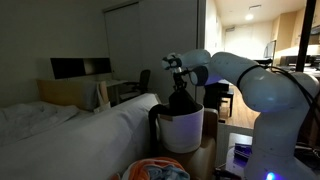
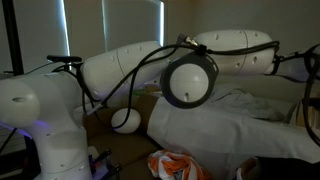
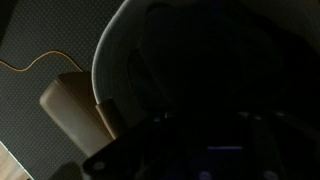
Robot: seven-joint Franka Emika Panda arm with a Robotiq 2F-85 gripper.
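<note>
Parked with hand (image 1: 181, 100) right at white bin (image 1: 185, 135) rim
Can't tell if open or gripping, too dark; crowded by bed (image 1: 100, 130) beside bin.

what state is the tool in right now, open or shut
Tool: cannot be told. It hangs at the mouth of the white bin, and every view is too dark to read it.

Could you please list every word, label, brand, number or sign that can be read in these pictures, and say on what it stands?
None can be read. The white bin at the gripper shows no print, the robot arm shows no logo, and the dark screens show nothing. The patterned cloth is too blurred to tell.
</note>
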